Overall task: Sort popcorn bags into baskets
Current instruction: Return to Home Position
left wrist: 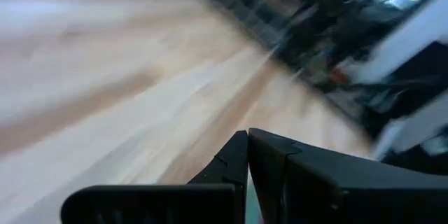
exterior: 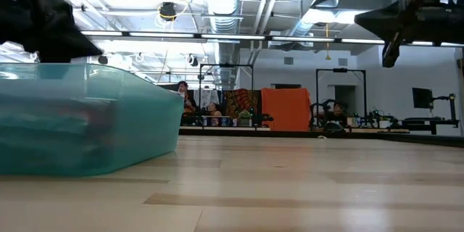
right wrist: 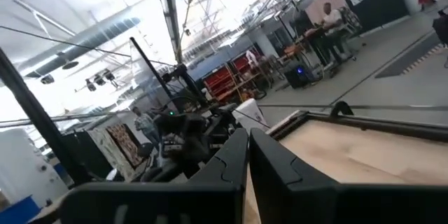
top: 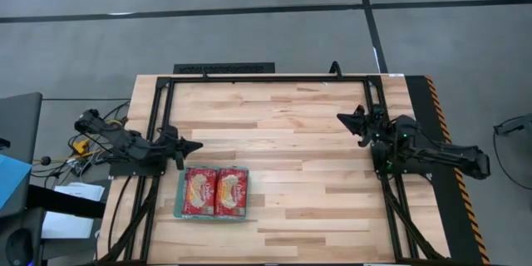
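Two red popcorn bags (top: 215, 191) with yellowish pictures lie flat side by side in the teal-green basket (top: 179, 195), which sits near the table's left, near part. In the low view the basket (exterior: 80, 119) fills the left of the picture. My left gripper (top: 195, 145) hangs shut just beyond the basket's far edge, touching nothing; its fingertips (left wrist: 248, 137) meet in the left wrist view. My right gripper (top: 341, 117) is shut and raised at the table's right far part, fingertips (right wrist: 248, 134) together, holding nothing.
Bare wooden tabletop (top: 299, 166) stretches between the two arms. A black frame (top: 266, 77) runs along the table's far and side edges. A yellow-black striped edge (top: 440, 133) lies at the right. People and equipment (exterior: 290, 112) stand in the room far behind.
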Controlling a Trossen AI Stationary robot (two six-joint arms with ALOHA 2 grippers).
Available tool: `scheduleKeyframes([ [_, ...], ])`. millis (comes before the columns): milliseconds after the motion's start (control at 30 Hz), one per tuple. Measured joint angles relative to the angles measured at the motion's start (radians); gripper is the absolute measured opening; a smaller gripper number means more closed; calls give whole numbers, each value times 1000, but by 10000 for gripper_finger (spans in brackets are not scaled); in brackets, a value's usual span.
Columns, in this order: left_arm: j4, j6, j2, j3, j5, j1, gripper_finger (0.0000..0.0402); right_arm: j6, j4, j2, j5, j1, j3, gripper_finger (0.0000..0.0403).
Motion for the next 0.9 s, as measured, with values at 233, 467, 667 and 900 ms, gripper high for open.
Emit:
scheduleKeyframes([
  [233,172,50,1,-34,295,0,0,-9,-96,0,-6,1,0,42],
  [467,190,157,1,-39,378,1,0,-11,-247,0,39,1,0,42],
  [667,194,302,1,-40,352,2,0,-11,-317,0,36,3,-1,42],
  [900,190,405,1,-41,572,2,0,-11,-327,0,35,3,-1,42],
])
